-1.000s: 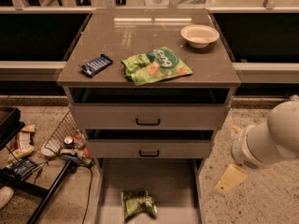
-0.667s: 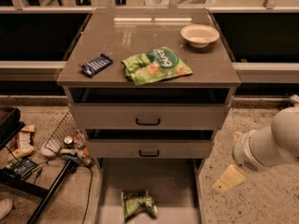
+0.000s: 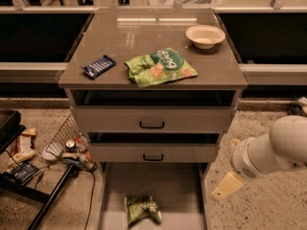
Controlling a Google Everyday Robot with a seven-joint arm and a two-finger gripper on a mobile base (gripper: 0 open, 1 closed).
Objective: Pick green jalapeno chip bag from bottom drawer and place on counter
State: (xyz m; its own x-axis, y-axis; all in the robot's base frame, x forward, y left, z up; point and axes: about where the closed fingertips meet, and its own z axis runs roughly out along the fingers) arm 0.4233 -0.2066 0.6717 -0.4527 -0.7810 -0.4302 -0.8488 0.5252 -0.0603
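The green jalapeno chip bag (image 3: 142, 209) lies crumpled on the floor of the open bottom drawer (image 3: 163, 181), near its front. The counter (image 3: 144, 35) is the glossy cabinet top above the drawers. My gripper (image 3: 227, 186) hangs from the white arm (image 3: 273, 150) to the right of the drawer, outside its right wall. It is about level with the drawer's middle, well apart from the bag, and holds nothing that I can see.
On the counter lie a large lime-green bag (image 3: 159, 66), a dark-blue wrapper (image 3: 99, 66) and a white bowl (image 3: 205, 35). Two drawer fronts with black handles (image 3: 152, 124) stand above the open drawer. A wire basket and clutter (image 3: 67, 145) sit on the floor at left.
My arm has sunk a little and the gripper has edged slightly left toward the drawer. The bag and the counter items have not moved.
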